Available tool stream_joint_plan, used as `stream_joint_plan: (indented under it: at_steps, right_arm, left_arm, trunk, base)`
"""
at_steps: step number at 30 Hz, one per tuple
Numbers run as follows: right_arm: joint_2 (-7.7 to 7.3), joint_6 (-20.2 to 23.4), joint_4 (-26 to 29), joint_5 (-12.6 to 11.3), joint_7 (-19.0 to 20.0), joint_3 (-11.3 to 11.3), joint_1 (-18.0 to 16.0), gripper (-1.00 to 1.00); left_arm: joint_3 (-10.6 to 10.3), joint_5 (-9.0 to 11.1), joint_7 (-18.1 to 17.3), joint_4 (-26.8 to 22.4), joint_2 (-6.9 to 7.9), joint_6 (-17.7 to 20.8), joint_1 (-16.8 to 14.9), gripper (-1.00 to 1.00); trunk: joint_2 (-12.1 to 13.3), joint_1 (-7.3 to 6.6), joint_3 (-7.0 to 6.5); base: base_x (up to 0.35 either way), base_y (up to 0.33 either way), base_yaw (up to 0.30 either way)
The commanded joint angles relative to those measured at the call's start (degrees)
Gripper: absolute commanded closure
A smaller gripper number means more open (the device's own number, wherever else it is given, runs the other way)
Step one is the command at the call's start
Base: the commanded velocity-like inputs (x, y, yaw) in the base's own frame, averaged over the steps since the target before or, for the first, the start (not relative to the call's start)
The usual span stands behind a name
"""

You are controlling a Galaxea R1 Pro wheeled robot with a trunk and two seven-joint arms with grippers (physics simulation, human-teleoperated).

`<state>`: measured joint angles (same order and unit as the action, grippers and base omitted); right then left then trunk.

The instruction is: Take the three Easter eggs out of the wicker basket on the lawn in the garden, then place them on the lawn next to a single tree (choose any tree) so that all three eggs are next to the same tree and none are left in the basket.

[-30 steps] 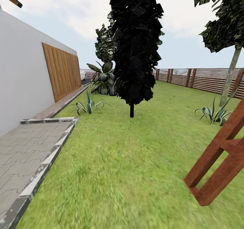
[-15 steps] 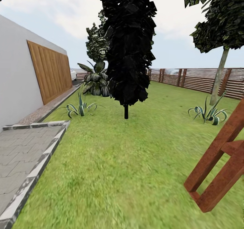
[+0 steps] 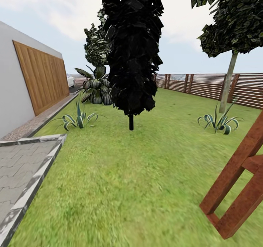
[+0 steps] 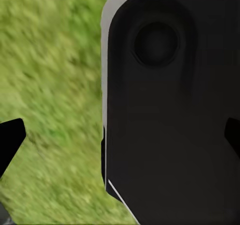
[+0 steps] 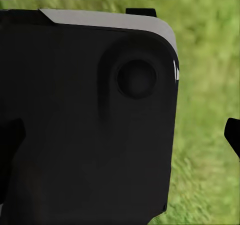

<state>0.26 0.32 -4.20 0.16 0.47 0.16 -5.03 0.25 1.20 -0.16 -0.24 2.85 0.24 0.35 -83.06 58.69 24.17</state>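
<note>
Most of the head view slides leftward against the two earlier frames, conifer, wall and paving alike, so the camera is swinging right; nothing in the garden itself has moved. Landmark: tall dark conifer (image 3: 131,49) with a thin black trunk, standing on the wide green lawn (image 3: 138,181).

- Left of the conifer: grey paved patio (image 3: 18,170) with a pale stone kerb, white wall with a ribbed wooden door (image 3: 42,80), a spiky striped plant (image 3: 77,119).
- Behind the conifer: broad-leaved shrub (image 3: 95,89) and a slatted brown fence (image 3: 204,86) running off to the right.
- Right of the conifer: thin-trunked round-crowned tree (image 3: 233,23), a second striped plant (image 3: 219,122) at its foot, and nearer, a red-brown timber frame (image 3: 241,181), now shown less fully.

Basket, eggs and thick-trunked tree: not sighted from here. Judgement: the robot is scanning or turning to find them, and no egg has been handled as far as these pictures tell.

Wrist views: each shows a dark rounded body panel over blurred grass. Left gripper (image 4: 120,135) and right gripper (image 5: 120,135) have dark fingertips at opposite edges, so the jaws stand wide apart, holding nothing.
</note>
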Motion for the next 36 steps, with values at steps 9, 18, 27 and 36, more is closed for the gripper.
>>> stream_joint_plan:
  at_steps: [9,18,27,36]
  right_arm:
    - [0.0,0.0,-0.1,0.0,0.1,0.0,-0.1,-1.0]
    - [0.0,0.0,-0.1,0.0,0.1,0.0,-0.1,-1.0]
    - [0.0,0.0,-0.1,0.0,0.0,0.0,-0.1,-1.0]
    - [0.0,0.0,-0.1,0.0,0.0,0.0,-0.1,-1.0]
  left_arm:
    - [0.0,0.2,0.0,0.0,0.01,0.0,0.0,-1.0]
    - [0.0,0.1,0.0,0.0,-0.04,0.0,0.0,-1.0]
    - [0.0,0.1,0.0,0.0,-0.04,0.0,0.0,-1.0]
    - [0.0,0.1,0.0,0.0,-0.04,0.0,0.0,-1.0]
  trunk:
    - [0.0,0.03,0.04]
    - [0.0,0.03,0.04]
    - [0.0,0.03,0.04]
    - [0.0,0.03,0.04]
  base:
    - [0.326,0.11,-0.001]
    - [0.326,0.11,-0.223]
    - [0.327,0.107,-0.065]
    - [0.328,0.099,-0.001]
